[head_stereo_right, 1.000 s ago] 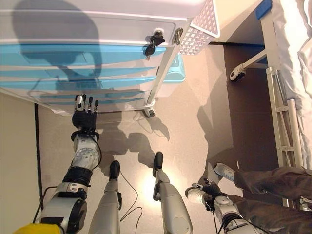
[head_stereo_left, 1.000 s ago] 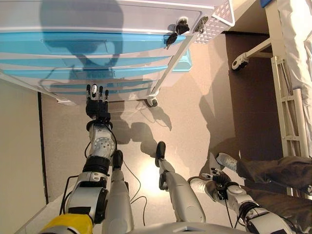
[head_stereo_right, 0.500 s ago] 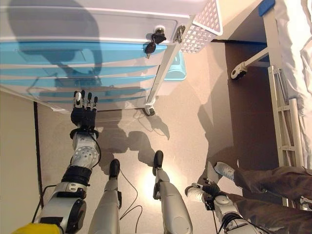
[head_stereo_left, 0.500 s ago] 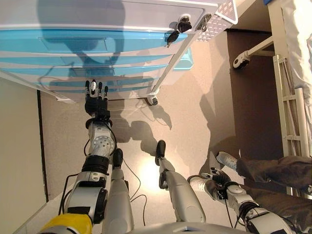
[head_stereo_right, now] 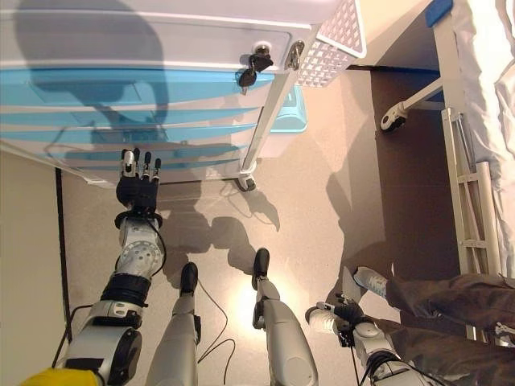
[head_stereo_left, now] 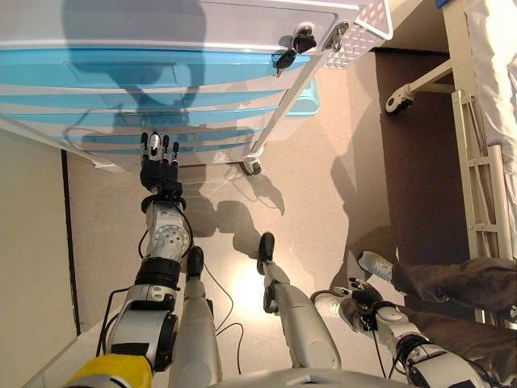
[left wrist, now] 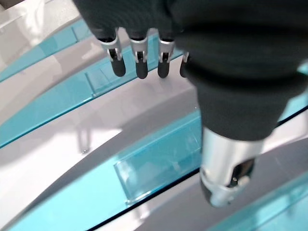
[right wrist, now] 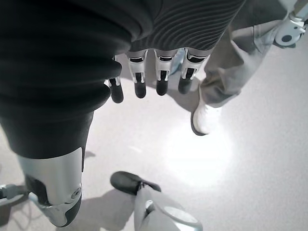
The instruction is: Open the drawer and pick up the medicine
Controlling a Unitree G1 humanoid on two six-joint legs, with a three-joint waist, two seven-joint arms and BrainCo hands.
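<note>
left hand (head_stereo_left: 159, 171): fingers straight, holding nothing, raised before lower blue drawers (head_stereo_left: 145, 109), all closed | right hand (head_stereo_left: 361, 303): fingers relaxed, low near person's shoe (head_stereo_left: 376, 266) | medicine: not visible

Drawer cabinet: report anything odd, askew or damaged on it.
Nothing stands out. The drawers look shut and level, keys hang in the lock at the top corner, and the left hand reaches toward the lower drawers.
</note>
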